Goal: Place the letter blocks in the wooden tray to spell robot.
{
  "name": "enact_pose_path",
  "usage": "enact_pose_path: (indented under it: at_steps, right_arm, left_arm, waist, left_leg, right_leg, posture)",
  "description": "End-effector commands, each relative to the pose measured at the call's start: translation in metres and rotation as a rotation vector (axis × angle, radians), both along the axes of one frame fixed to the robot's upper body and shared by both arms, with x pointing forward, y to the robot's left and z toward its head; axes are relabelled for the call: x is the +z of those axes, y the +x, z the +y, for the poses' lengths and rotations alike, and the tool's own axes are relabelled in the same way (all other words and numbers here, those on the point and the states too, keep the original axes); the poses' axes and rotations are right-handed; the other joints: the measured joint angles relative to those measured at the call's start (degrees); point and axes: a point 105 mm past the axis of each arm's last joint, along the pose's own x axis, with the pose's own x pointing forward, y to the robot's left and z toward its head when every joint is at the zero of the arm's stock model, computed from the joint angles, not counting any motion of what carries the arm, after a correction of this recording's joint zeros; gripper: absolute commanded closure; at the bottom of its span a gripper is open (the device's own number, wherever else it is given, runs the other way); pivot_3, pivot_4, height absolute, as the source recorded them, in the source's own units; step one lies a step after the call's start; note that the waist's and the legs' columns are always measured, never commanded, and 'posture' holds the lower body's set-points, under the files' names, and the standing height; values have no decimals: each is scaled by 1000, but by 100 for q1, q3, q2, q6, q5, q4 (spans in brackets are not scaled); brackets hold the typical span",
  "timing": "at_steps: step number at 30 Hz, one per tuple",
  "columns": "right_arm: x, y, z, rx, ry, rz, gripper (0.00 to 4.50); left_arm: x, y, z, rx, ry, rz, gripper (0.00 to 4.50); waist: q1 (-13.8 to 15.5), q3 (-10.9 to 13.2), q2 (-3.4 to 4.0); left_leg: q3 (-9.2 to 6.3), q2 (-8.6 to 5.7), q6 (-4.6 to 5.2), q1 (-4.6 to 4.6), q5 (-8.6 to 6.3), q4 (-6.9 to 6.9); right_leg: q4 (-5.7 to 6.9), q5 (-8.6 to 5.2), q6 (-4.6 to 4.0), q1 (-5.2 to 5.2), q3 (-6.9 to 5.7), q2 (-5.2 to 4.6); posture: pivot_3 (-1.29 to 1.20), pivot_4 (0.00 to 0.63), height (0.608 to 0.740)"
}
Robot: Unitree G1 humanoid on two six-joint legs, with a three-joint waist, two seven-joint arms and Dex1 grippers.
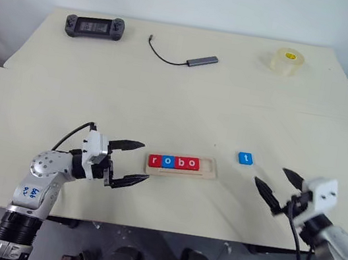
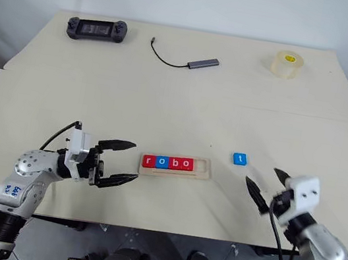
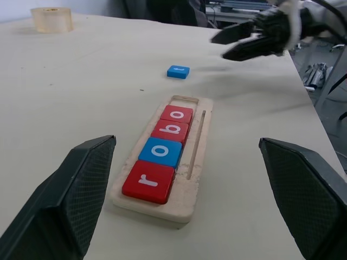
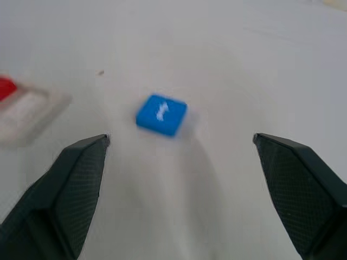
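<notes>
Head views: pale wooden tray w/ recessed slot (image 1: pixel 181 165) holds four red/blue letter tiles (image 1: pixel 174 162) reading r-o-b-o; last slot, at its right end, empty. Small blue square "t" tile (image 1: pixel 245 158) lies loose on the cream counter (image 1: pixel 166 95), just ahead-left of the right end effector (image 1: pixel 273 184), which is released, fingers spread, holding nothing. Left end effector (image 1: pixel 134 161) also released & empty, just left of the tray end.

Left wrist view: tray straight ahead between its fingers, the "r" tile nearest; "t" tile beyond the tray's far end.

Right wrist view: "t" ahead, roughly centred between the fingers, tray edge off to one side; blurry, so letter orientation prob. skewed.

Next, I'd say: come down square over "t", pinch opposite edges, rotate upright, seat it flush after the second "o".
</notes>
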Motion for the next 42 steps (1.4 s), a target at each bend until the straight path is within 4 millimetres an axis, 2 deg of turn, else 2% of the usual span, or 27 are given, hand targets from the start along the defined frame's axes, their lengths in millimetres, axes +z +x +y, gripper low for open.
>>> enact_pose_path:
  at_steps: [1,6,7,9,15,16,20,24,27,31,34,37,41,42]
  right_arm:
    - [3,14,9,-45,19,60,62]
    - [-2,34,16,-131,37,115,62]
    - [-5,37,19,-142,23,128,231]
    - [-9,40,21,-169,6,138,691]
    - [-10,40,31,-175,17,165,2799]
    - [-9,39,32,-171,19,165,3043]
    - [-3,32,30,-177,4,155,3032]
    - [6,15,24,-216,10,131,3032]
    - [6,-1,25,-250,19,141,3032]
    - [-2,-20,30,-298,39,171,3032]
    - [-12,-27,32,-330,69,204,3032]
    - [-17,-30,42,-289,113,234,2003]
    - [-11,-30,36,-191,34,221,702]
    - [-8,-31,33,-143,-4,214,702]
  left_arm:
    - [8,-4,-3,-3,-6,-47,0]
    - [8,-7,-5,10,-15,-51,0]
    - [8,-8,-5,14,-16,-51,0]
    - [8,-9,-4,22,-17,-52,0]
    - [10,-10,-3,34,-17,-54,0]
    - [10,-9,-3,34,-16,-54,0]
    - [10,-9,-5,21,-20,-50,0]
    - [13,-2,-11,17,-40,-66,0]
    - [12,-2,-15,-11,-46,-47,0]
    - [9,-1,-18,-38,-46,-24,0]
    - [9,0,-20,-48,-47,-22,0]
    - [10,1,-22,-52,-48,-24,0]
    - [11,1,-20,-39,-48,-31,0]
    - [11,1,-19,-33,-48,-31,0]
  waist:
    - [14,0,0]
    - [69,0,0]
    - [73,0,0]
    - [70,0,0]
    - [69,-1,0]
    - [66,0,0]
    - [64,0,0]
    - [111,0,0]
    - [129,-1,0]
    - [123,0,0]
    - [118,-1,0]
    - [112,-1,1]
    - [110,-1,1]
    - [112,-1,1]
  left_leg:
    - [-2,0,0,-3,0,0]
    - [-12,-9,1,-12,-1,0]
    - [-12,-10,1,-12,-1,-1]
    - [-12,-11,1,-12,-1,-1]
    - [-10,-11,2,-10,0,-1]
    - [-10,-11,2,-11,-1,-1]
    - [-10,-11,2,-11,-1,-2]
    - [-11,-13,2,-13,-1,-2]
    - [-10,-14,3,-12,-1,-2]
    - [-10,-13,3,-12,-1,-5]
    - [-9,-13,3,-11,-1,-5]
    - [-8,-14,3,-9,-1,-5]
    - [-8,-15,4,-10,-1,-5]
    - [-8,-16,5,-10,-1,-5]
  right_leg:
    - [-1,-1,-1,0,-2,0]
    - [-3,-1,-2,-4,-6,-4]
    - [-2,-1,-2,-4,-6,-4]
    - [-2,-1,-2,-5,-5,-4]
    - [1,-1,-2,-4,-5,-3]
    - [1,-1,-2,-5,-5,-3]
    - [1,-1,-2,-5,-5,-2]
    - [0,-1,-2,-6,-5,-3]
    - [1,-1,-2,-6,-4,-3]
    - [1,-1,-2,-7,-4,-1]
    - [2,-1,-2,-7,-1,-1]
    - [2,-1,-2,-7,0,0]
    - [2,-1,-2,-7,0,0]
    - [2,-1,-2,-7,0,-1]
  posture:
    - [0,150,740]
    - [0,150,740]
    - [0,150,740]
    - [0,150,740]
    - [0,150,740]
    - [0,150,740]
    - [0,150,740]
    - [0,150,740]
    - [0,150,740]
    - [0,150,740]
    - [0,150,740]
    - [0,150,740]
    - [0,150,740]
    - [0,150,740]
